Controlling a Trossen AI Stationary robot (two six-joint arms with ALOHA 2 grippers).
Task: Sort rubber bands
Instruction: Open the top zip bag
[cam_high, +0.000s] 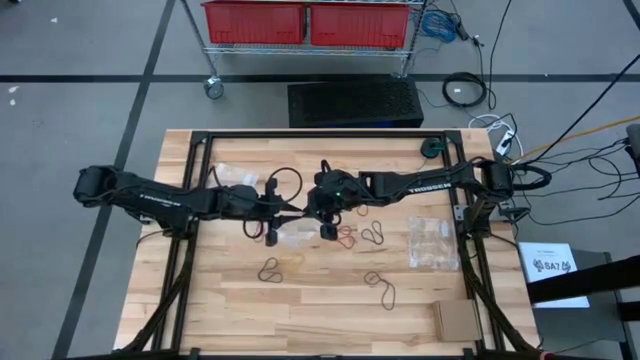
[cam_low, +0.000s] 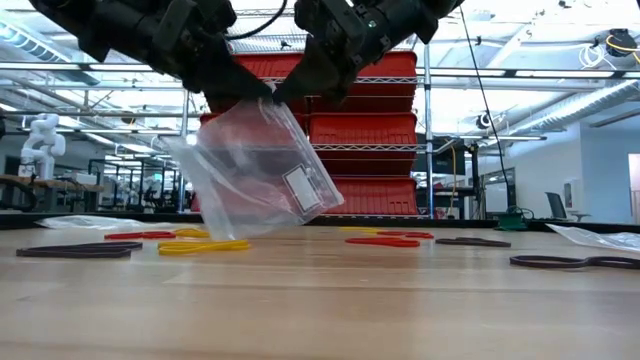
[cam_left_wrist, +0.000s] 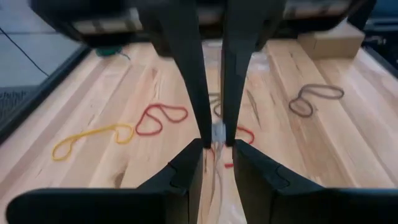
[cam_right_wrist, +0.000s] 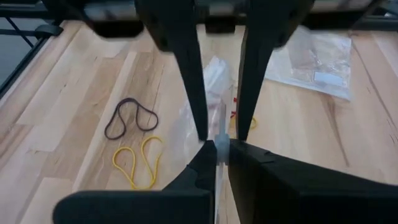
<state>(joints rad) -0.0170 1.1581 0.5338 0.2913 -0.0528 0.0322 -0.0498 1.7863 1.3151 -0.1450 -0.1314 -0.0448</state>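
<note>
A clear plastic bag (cam_low: 255, 165) with a white label (cam_low: 300, 188) hangs over the table's middle between my two grippers. My left gripper (cam_low: 250, 92) comes from the table's left and my right gripper (cam_low: 288, 92) from the right. Both are at the bag's top edge, tip to tip (cam_high: 298, 213), but only the right is shut on it. Loose rubber bands lie flat on the wood: yellow (cam_left_wrist: 93, 137), red (cam_left_wrist: 160, 118) and black (cam_left_wrist: 317, 98) on one side, black (cam_right_wrist: 130, 117) and yellow (cam_right_wrist: 137, 162) on the other. My left gripper (cam_left_wrist: 217, 155) has the bag's top edge (cam_left_wrist: 217, 132) between its two part-open fingers, coming from the table's left and slanting slightly down. The bag hangs below the fingers. Whether the bag's lower corner (cam_low: 238, 236) touches the table, I cannot tell. My right gripper (cam_right_wrist: 221, 152) pinches the same top edge (cam_right_wrist: 222, 124) between its two fingers, right beside the left gripper's tips. It comes from the table's right, slanting down. The bag hangs slack below it.
More clear bags lie at the table's right (cam_high: 432, 240) and far left (cam_high: 235, 175). A cardboard box (cam_high: 455, 318) sits at the near right corner. Further bands lie near the middle: red (cam_high: 345, 237) and black (cam_high: 383, 285). A black frame (cam_high: 180, 240) rims the table.
</note>
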